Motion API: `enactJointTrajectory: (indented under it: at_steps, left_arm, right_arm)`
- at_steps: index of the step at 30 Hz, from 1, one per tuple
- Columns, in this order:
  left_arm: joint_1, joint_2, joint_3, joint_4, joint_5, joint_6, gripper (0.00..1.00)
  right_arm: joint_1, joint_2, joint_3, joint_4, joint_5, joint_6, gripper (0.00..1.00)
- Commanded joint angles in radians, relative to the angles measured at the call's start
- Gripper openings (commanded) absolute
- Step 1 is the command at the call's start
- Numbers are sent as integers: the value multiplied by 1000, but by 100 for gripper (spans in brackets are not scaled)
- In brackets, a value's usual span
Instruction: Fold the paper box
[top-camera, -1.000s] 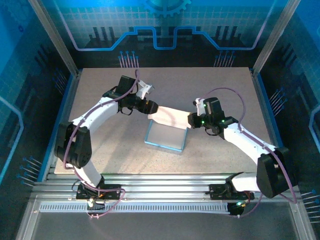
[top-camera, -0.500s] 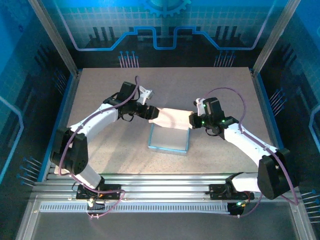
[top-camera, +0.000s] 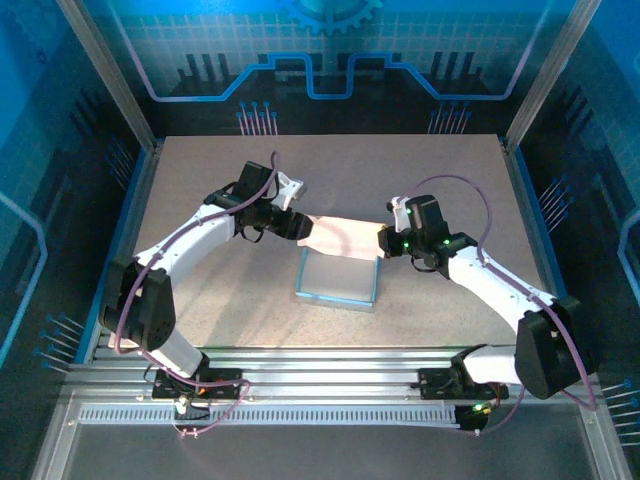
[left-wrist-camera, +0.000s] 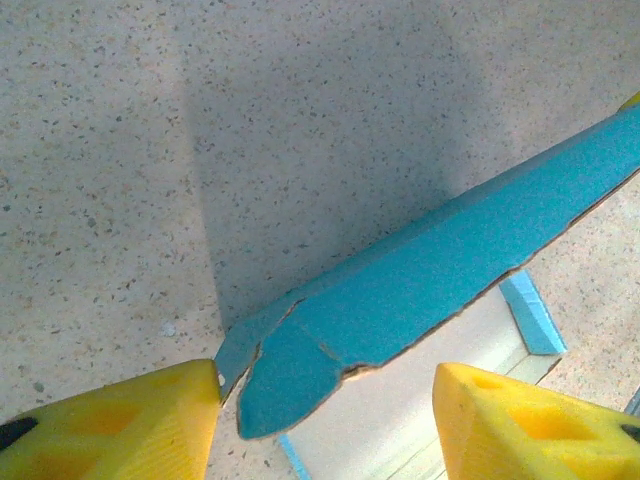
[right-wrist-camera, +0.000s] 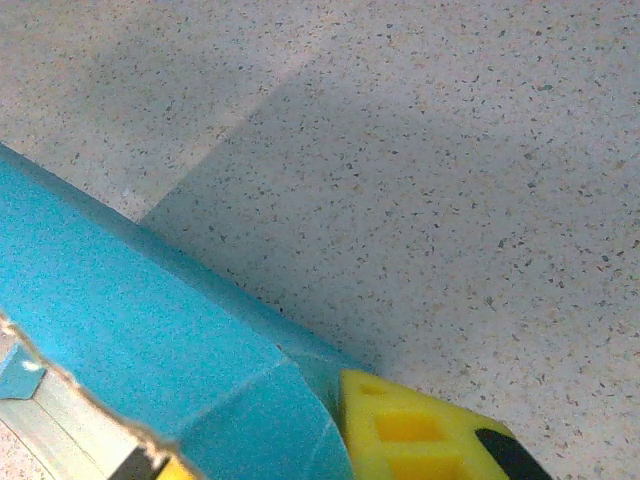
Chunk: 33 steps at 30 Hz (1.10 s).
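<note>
The desk (top-camera: 430, 175) is a flat beige surface with fine dark speckles, bare around the work area. Aluminium posts (top-camera: 105, 75) frame the cell at the far corners. Blue-lit wall panels (top-camera: 200, 45) with a grid and circuit-line pattern close it at the back and sides, and a gear motif (top-camera: 335, 10) sits at the top centre. Ribbed aluminium rails (top-camera: 330, 365) run along the near edge, where both arm bases are bolted.

The paper box (top-camera: 338, 280) lies near the middle of the desk, between the two arms. Its shallow tray rests flat, pale inner side up, with light blue walls. Its far flap is raised and casts a shadow on the desk beyond.

The left gripper (top-camera: 307, 230) is at the left end of the raised flap. In the left wrist view its yellow fingers (left-wrist-camera: 120, 425) are spread, with the rounded tab (left-wrist-camera: 290, 385) of the flap between them. One finger is at the tab's edge and the other is clear of it.

The right gripper (top-camera: 383, 241) is at the right end of the flap. In the right wrist view its fingertips (right-wrist-camera: 410, 435) are pressed together on the blue cardboard, pinching it.
</note>
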Motion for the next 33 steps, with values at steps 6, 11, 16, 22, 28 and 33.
enactJointTrajectory:
  at_steps: [6, 11, 16, 22, 28, 33]
  left_arm:
    - [-5, 27, 60, -59, -34, 30, 48]
    - [-5, 46, 65, -54, -28, 10, 40]
    - [-7, 55, 61, -30, -25, -24, 32]
    - [-19, 56, 52, -21, -57, -64, 21]
    - [-46, 41, 29, -13, -110, -130, 16]
    - [-73, 15, -5, 31, -138, -213, 12]
  right_arm:
    - [12, -7, 28, 0, 6, -8, 16]
    - [12, -6, 29, 5, 0, -4, 16]
    - [14, -8, 29, 8, -1, 9, 16]
    - [32, -9, 29, 12, 42, 53, 16]
    - [56, -2, 40, 10, 101, 108, 17]
    - [81, 6, 48, 3, 166, 167, 17]
